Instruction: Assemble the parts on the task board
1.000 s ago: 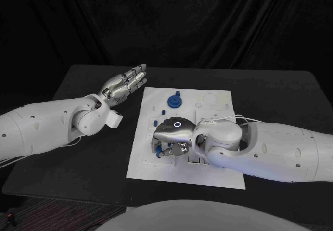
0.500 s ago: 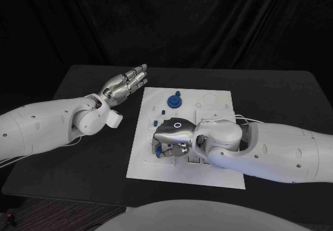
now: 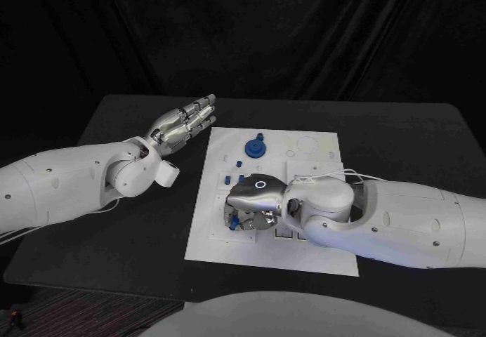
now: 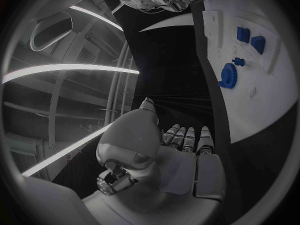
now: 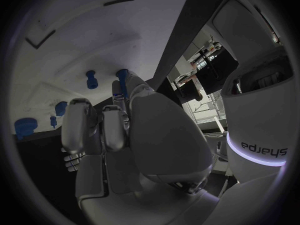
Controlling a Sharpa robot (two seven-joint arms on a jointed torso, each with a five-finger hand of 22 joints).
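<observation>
The task board (image 3: pixel 304 246) is seen lying flat at the middle of the black counter (image 3: pixel 405 133). The right hand (image 3: pixel 253 203) is lowered onto the board's 9 o'clock side, knuckles up, with its fingers (image 5: pixel 115 127) curled downward over the board. A small blue part (image 3: pixel 235 224) is visible just beneath those fingers at the hand's 7 o'clock; whether it is pinched or merely touched cannot be told. In the right wrist view, the fingers are seen close together, with a blue peg (image 5: pixel 122 80) just past their tips and another blue peg (image 5: pixel 91 78) standing beside it on the white surface.

A large blue gear-like part (image 3: pixel 255 147) is found on the board toward 12 o'clock, well apart from the right hand, with smaller blue parts (image 3: pixel 225 180) between it and the hand.

The left hand (image 3: pixel 185 121) is held above the counter at the board's 10 o'clock, off the board, with fingers (image 4: pixel 187 137) extended straight, side by side, and nothing gripped.
</observation>
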